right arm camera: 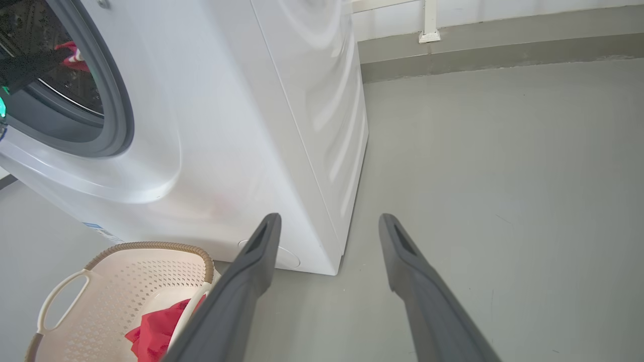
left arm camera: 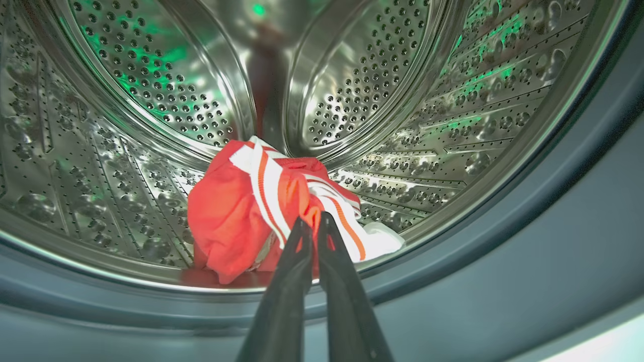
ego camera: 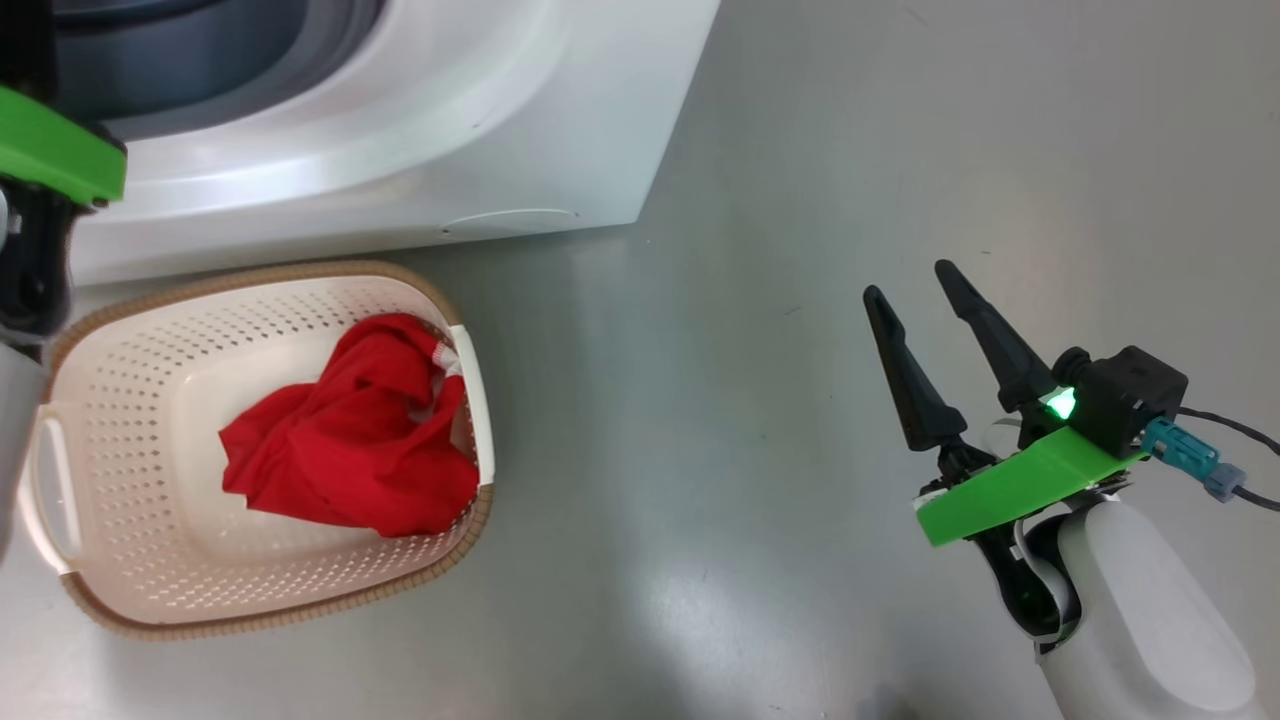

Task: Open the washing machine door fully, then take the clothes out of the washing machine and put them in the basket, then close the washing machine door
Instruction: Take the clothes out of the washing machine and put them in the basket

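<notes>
Left pincer pinching clothes; contact point hidden.

laundry room, washing machine, basket

The drum mouth stands open, with free room above and beside the striped garment at its front lip. The basket stands just before the washing machine; a red garment takes its right half. Right of them the floor is open.
</notes>
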{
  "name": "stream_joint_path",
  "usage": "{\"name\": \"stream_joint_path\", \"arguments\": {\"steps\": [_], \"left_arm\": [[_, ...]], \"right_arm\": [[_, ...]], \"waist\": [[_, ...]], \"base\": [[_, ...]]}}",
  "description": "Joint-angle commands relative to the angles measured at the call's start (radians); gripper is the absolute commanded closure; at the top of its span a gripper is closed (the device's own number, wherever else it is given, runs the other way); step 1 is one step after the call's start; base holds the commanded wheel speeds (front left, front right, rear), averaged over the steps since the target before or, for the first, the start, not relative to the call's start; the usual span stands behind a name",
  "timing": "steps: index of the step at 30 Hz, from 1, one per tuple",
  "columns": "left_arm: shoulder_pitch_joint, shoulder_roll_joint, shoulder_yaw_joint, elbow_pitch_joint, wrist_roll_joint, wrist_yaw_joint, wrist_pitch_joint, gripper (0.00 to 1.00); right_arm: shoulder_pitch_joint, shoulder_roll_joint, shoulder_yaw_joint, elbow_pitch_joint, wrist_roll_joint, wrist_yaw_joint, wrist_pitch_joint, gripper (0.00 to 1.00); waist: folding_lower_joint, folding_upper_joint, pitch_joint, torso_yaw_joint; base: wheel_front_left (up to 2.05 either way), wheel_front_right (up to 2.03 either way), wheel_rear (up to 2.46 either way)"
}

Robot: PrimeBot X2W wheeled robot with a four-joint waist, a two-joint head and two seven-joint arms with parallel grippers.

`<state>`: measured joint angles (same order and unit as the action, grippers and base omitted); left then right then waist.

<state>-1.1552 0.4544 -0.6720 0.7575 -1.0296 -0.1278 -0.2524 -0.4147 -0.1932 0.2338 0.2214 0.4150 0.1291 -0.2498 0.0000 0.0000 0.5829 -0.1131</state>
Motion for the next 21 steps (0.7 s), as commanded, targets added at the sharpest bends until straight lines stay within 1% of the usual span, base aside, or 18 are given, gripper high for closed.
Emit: {"name": "stream_joint_path", "arguments": {"steps": [1, 4, 5, 9, 21], "left_arm": [[0.005, 0.041, 0.039, -0.023, 0.012, -0.003, -0.009, 1.0], [0.05, 0.031, 0.105, -0.058, 0.048, -0.003, -0.009, 1.0], [0.08, 0.025, 0.145, -0.083, 0.069, -0.003, -0.009, 1.0], [0.141, 0.01, 0.225, -0.133, 0.114, -0.003, -0.009, 1.0], [0.352, -0.053, 0.405, -0.303, 0.219, -0.003, -0.009, 1.0]], "right_arm": [[0.027, -0.005, 0.012, -0.022, -0.007, 0.002, -0.012, 0.0], [0.031, -0.01, 0.006, -0.023, -0.009, 0.002, -0.012, 0.0], [0.033, -0.014, 0.002, -0.024, -0.009, 0.002, -0.012, 0.0], [0.037, -0.023, -0.009, -0.026, -0.01, 0.002, -0.012, 0.0], [0.065, -0.042, -0.04, -0.028, -0.013, 0.002, -0.012, 0.0]], "waist": [[0.0, 0.0, -0.007, 0.007], [0.0, 0.0, -0.013, 0.018], [0.0, 0.0, -0.017, 0.025], [0.0, 0.0, -0.024, 0.042], [0.0, 0.0, -0.071, 0.086]], "base": [[0.0, 0.0, 0.0], [0.0, 0.0, 0.0], [0.0, 0.0, 0.0], [0.0, 0.0, 0.0], [0.0, 0.0, 0.0]]}}
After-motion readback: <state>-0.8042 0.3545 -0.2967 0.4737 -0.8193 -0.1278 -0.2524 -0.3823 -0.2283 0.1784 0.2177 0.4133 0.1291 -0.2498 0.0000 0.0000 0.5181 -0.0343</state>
